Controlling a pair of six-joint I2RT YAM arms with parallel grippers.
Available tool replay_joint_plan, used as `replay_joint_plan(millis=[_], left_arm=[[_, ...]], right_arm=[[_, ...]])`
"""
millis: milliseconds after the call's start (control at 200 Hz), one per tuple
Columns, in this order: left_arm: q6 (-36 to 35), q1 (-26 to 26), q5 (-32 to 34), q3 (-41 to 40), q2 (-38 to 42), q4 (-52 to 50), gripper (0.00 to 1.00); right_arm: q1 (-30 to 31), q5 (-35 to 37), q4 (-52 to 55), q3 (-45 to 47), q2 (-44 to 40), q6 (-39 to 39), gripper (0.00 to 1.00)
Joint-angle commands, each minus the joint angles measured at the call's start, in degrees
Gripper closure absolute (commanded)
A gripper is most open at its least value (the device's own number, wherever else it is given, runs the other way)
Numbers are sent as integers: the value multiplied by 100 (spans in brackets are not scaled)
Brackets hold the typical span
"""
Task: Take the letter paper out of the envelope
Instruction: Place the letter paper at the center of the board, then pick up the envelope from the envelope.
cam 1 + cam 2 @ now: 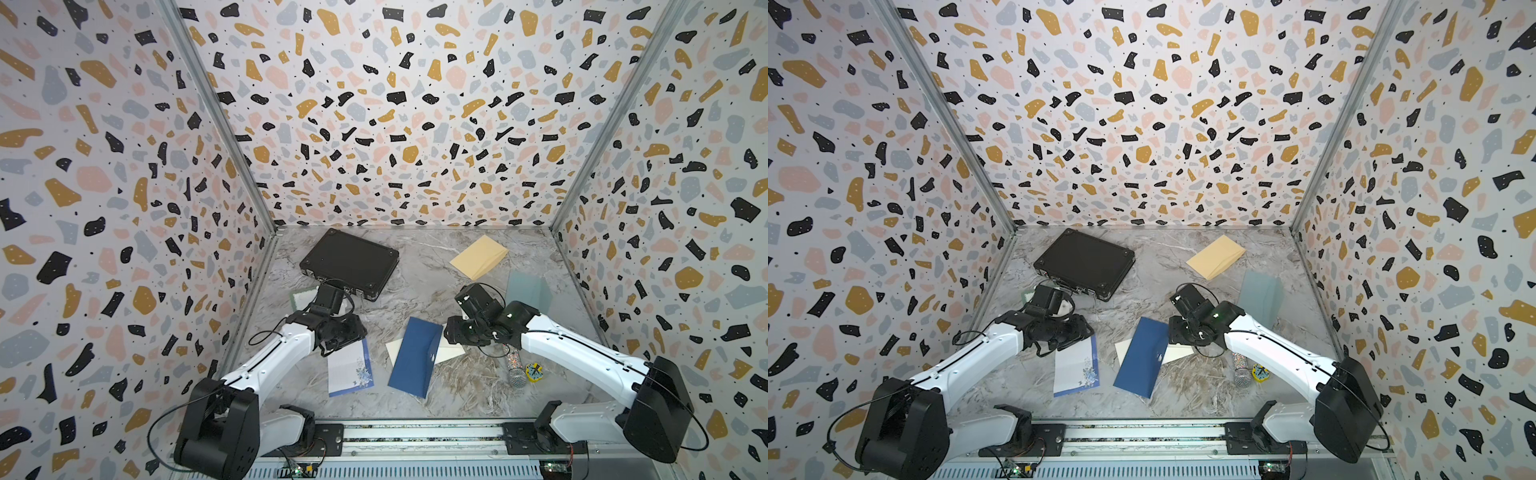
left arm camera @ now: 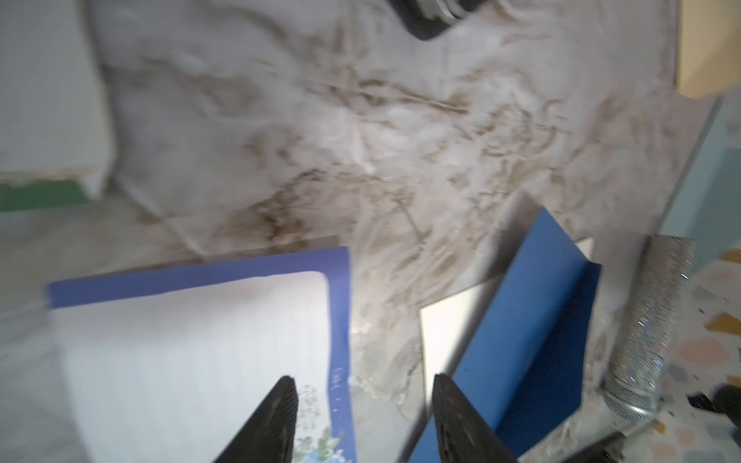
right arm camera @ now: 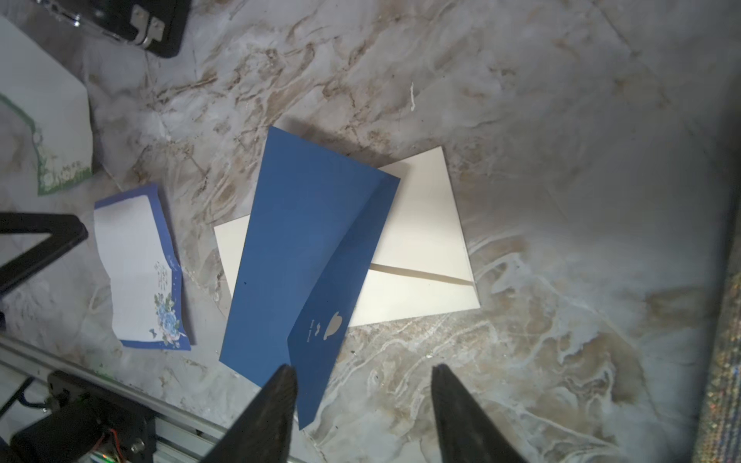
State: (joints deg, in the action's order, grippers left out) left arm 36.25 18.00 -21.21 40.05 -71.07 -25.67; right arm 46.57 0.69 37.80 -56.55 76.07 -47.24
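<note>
The letter paper (image 1: 349, 370) (image 1: 1076, 368), white with a blue border and blue flowers, lies flat on the marble table, left of the envelope and outside it. The dark blue envelope (image 1: 413, 357) (image 3: 296, 248) lies at the table's middle with its flap folded out, resting across a cream envelope (image 3: 421, 240). My left gripper (image 2: 363, 381) hovers over the paper's (image 2: 192, 360) bordered edge, open, with nothing between its fingers. My right gripper (image 3: 363, 368) is raised beside the blue envelope's flap tip, also open and holding nothing.
A black case (image 1: 349, 262) sits at the back left, with a green-bordered sheet (image 3: 52, 132) near it. A yellow envelope (image 1: 478, 257) and a pale blue-green one (image 1: 528, 291) lie at the back right. A glitter microphone (image 1: 515, 370) and a small yellow clock (image 1: 535, 371) lie under my right arm.
</note>
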Motion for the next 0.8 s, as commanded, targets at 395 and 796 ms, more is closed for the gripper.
replay_joint_plan(millis=[395, 796], left_arm=[[281, 705, -1205, -637, 189, 1063, 44], [674, 865, -1385, -1328, 927, 1175, 34]], right_arm=[[1306, 1427, 219, -640, 1207, -1235, 34], [1713, 1483, 149, -722, 1920, -1768, 29]])
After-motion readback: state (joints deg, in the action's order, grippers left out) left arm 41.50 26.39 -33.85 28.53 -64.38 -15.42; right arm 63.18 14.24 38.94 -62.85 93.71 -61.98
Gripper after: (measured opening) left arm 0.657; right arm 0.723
